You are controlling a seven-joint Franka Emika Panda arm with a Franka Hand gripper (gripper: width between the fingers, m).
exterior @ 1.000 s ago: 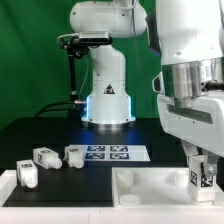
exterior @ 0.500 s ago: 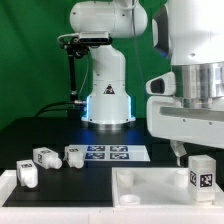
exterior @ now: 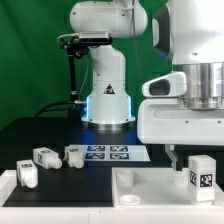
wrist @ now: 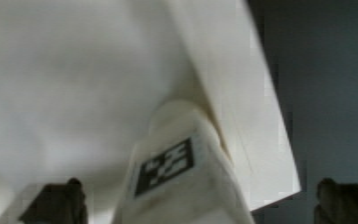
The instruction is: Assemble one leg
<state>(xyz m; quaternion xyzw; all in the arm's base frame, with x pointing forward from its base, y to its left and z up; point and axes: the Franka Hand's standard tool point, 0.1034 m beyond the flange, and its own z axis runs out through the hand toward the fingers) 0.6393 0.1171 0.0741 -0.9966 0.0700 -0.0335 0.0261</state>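
One leg (exterior: 203, 172), a stubby white post with a square tag, stands upright on the right part of the large white panel (exterior: 150, 186). My gripper (exterior: 197, 150) hangs just above it, open and empty; one dark finger (exterior: 172, 153) shows to the exterior view's left of the leg. In the wrist view the leg (wrist: 185, 165) lies between my two fingertips (wrist: 59, 202), which stand wide apart and clear of it, with the gripper (wrist: 202, 205) over the panel (wrist: 69, 90). Three more legs (exterior: 45, 157) lie on the black table at the exterior view's left.
The marker board (exterior: 115, 152) lies flat on the table behind the panel. The robot base (exterior: 107, 100) stands at the back. A green backdrop closes the rear. The panel has a round socket (exterior: 128, 199) near its front left corner.
My gripper has opened, letting go of the leg, and turned almost in place. The leg stays standing on the panel. The other legs have not moved.
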